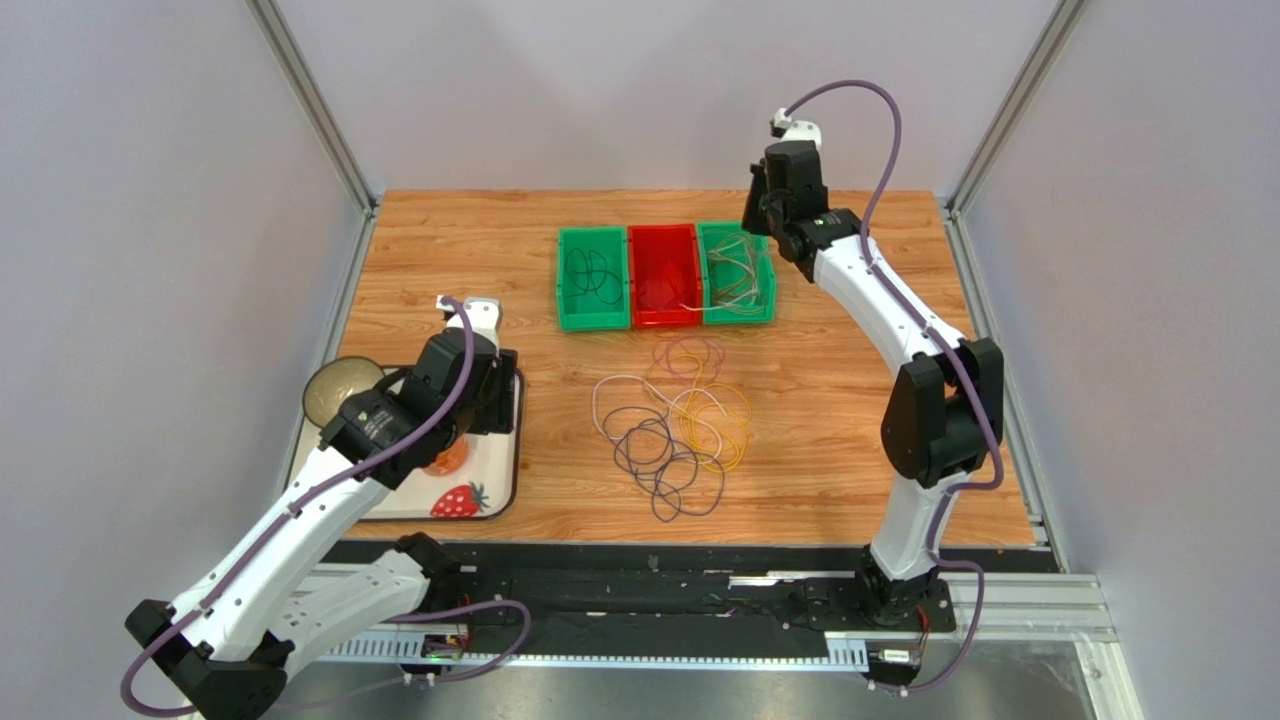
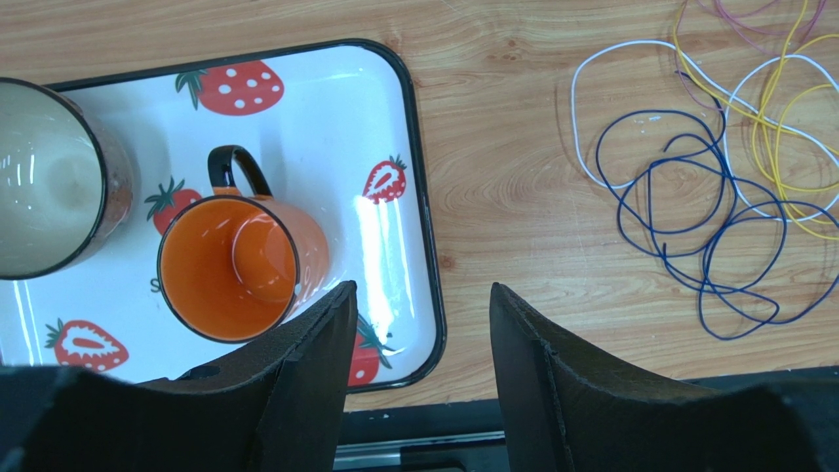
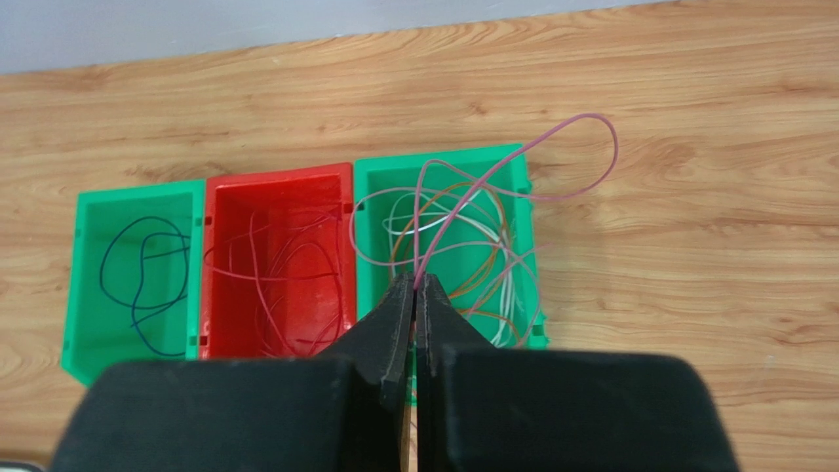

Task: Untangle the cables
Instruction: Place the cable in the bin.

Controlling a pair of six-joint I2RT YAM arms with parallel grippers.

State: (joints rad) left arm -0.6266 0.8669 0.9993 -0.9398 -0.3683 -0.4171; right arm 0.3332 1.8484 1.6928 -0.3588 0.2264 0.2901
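Note:
A tangle of cables (image 1: 669,428) in dark blue-purple, white, yellow and pink lies on the wooden table in front of three bins; the left wrist view shows the cables (image 2: 689,216) at upper right. My right gripper (image 3: 416,285) hangs over the right green bin (image 3: 443,157), shut on a thin pink cable (image 3: 551,138) that loops up past the bin's far rim. In the top view the right gripper (image 1: 763,218) is at the table's back right. My left gripper (image 2: 421,295) is open and holds nothing, above the right edge of a tray, left of the tangle.
A left green bin (image 3: 89,285) holds a dark cable, the red bin (image 3: 276,177) pink-red ones, and the right green bin white, orange and pink ones. A strawberry tray (image 2: 414,177) carries an orange mug (image 2: 231,265) and a pale bowl (image 2: 49,187).

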